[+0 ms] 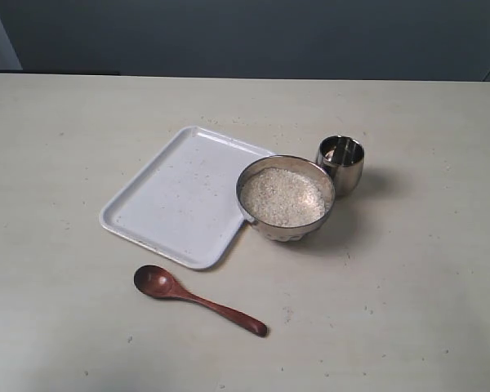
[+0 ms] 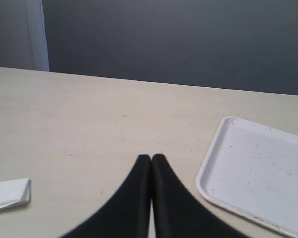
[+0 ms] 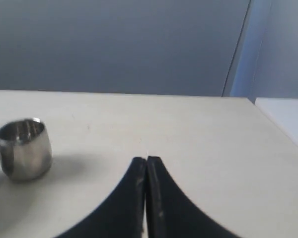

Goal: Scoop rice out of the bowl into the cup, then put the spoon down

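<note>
Bowl (image 1: 290,231), full of rice (image 1: 283,196), stands mid-bench (image 1: 408,269), against the right edge of a white tray (image 1: 175,196). Cup (image 1: 343,175) is upright just beside the bowl, on its far right. Spoon (image 1: 198,300) lies flat on the bench in front of the tray, hollow up, untouched. Left tool (image 2: 151,157): fingers together, empty. Right tool (image 3: 146,159): fingers together, empty.

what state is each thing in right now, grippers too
bowl, upright, full of rice
cup, upright beside the bowl, contents unclear
spoon, lying on the table, hollow up, empty
tray, flat on the table, a few specks
left gripper, shut, holding nothing
right gripper, shut, holding nothing
</note>
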`<action>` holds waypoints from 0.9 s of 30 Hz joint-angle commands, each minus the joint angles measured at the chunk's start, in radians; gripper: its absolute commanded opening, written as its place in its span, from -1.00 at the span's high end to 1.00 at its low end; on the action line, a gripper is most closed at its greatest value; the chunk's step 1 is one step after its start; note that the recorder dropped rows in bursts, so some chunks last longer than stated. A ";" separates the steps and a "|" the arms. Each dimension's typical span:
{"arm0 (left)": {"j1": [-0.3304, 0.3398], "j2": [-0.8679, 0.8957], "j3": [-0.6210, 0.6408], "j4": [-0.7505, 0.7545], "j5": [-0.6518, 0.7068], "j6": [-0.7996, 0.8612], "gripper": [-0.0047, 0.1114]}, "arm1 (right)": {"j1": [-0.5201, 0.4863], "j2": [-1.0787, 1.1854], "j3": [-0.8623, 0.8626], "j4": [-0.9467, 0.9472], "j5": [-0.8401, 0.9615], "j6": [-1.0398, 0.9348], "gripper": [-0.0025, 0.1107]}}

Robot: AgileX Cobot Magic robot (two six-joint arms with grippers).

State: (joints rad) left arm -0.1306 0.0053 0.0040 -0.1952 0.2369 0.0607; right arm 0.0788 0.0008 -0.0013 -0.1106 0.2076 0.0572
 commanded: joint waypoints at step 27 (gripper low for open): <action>-0.001 -0.005 -0.004 0.002 -0.002 -0.006 0.91 | 0.002 0.141 -0.230 0.013 -0.337 0.565 0.93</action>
State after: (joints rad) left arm -0.1306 0.0053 0.0040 -0.1952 0.2369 0.0607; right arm 0.0788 0.0483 -0.1221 0.0715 -0.3175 0.6383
